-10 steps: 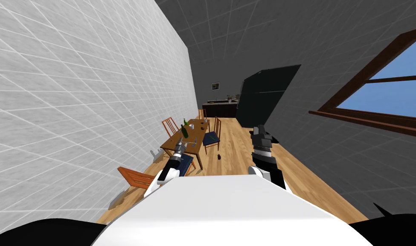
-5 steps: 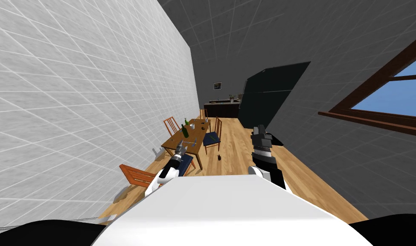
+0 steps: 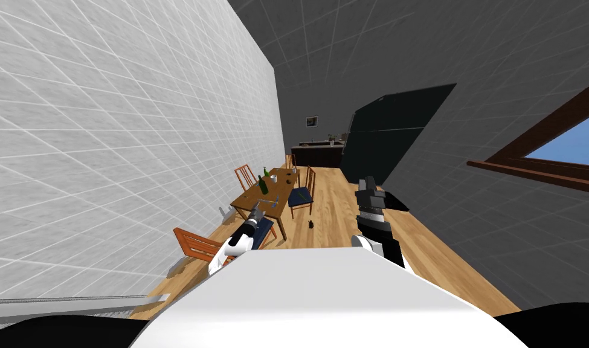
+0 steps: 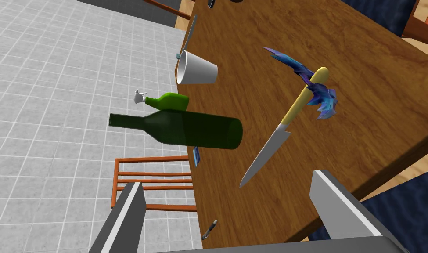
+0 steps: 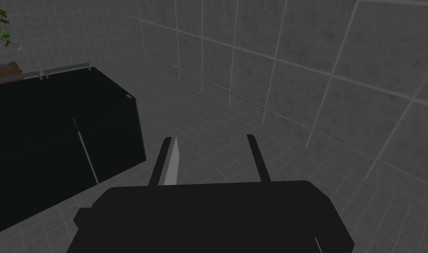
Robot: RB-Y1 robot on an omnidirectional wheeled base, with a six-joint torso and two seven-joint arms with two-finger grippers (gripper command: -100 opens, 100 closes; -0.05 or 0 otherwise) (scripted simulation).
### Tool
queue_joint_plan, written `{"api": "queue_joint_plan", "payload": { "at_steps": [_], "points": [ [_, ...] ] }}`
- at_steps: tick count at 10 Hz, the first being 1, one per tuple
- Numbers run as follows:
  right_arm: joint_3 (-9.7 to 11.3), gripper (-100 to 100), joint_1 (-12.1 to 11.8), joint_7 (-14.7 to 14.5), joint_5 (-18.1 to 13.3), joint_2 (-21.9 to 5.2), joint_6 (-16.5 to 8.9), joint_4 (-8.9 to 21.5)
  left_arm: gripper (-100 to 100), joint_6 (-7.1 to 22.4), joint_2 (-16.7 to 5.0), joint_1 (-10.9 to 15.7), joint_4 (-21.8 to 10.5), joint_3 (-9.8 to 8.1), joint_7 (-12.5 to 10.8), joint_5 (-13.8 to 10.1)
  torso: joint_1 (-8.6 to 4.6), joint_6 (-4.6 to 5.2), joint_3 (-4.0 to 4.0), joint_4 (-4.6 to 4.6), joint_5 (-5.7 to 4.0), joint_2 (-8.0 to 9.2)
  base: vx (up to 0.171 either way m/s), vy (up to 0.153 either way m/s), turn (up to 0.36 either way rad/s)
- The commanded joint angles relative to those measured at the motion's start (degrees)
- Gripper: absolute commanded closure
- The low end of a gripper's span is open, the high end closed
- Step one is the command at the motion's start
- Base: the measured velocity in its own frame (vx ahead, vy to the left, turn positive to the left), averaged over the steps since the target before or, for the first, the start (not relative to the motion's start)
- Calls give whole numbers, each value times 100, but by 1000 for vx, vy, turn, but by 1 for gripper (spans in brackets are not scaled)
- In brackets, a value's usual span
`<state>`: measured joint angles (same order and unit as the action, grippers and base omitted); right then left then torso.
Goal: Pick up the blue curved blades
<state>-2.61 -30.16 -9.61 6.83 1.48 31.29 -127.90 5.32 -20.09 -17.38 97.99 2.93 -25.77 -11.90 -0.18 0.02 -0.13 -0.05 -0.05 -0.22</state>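
table [image 4: 375,101]: grained wood, matt | bottle [image 4: 195,129]: smooth, likely glass | blue curved blades [image 4: 326,97]: glossy

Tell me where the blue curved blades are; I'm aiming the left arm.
Left wrist view: the blue curved blades lie on the wooden table, across the handle of the yellow-handled knife.
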Motion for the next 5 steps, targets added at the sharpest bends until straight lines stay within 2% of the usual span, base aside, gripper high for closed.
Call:
{"api": "queue_joint_plan", "payload": {
  "at_steps": [1, 2, 3, 4, 5],
  "points": [
    [0, 0, 0, 0, 0, 0, 0, 0, -100, 286, -101, 3, -47, -14, -159, -79, 0, 0, 0, 0, 0, 0, 35, -57, 49],
    [0, 0, 0, 0, 0, 0, 0, 0, -100, 442, -192, 134, -287, -23, -382, -187, 1, 1, 0, 0, 0, 1, 54, -60, 88],
    [0, 0, 0, 0, 0, 0, 0, 0, -100, 625, -192, 134, -287, -23, -392, -187, 0, -1, -2, -1, -1, -5, 43, -51, 44],
    [0, 0, 0, 0, 0, 0, 0, 0, -100, 806, -280, 270, -499, -33, -623, -303, 3, 2, -2, -1, 0, -3, 43, -50, 71],
    [0, 0, 0, 0, 0, 0, 0, 0, -100, 957, -280, 270, -525, -33, -623, -303, 3, 1, -2, -1, 0, -4, 39, -43, 37]
  ]
}}
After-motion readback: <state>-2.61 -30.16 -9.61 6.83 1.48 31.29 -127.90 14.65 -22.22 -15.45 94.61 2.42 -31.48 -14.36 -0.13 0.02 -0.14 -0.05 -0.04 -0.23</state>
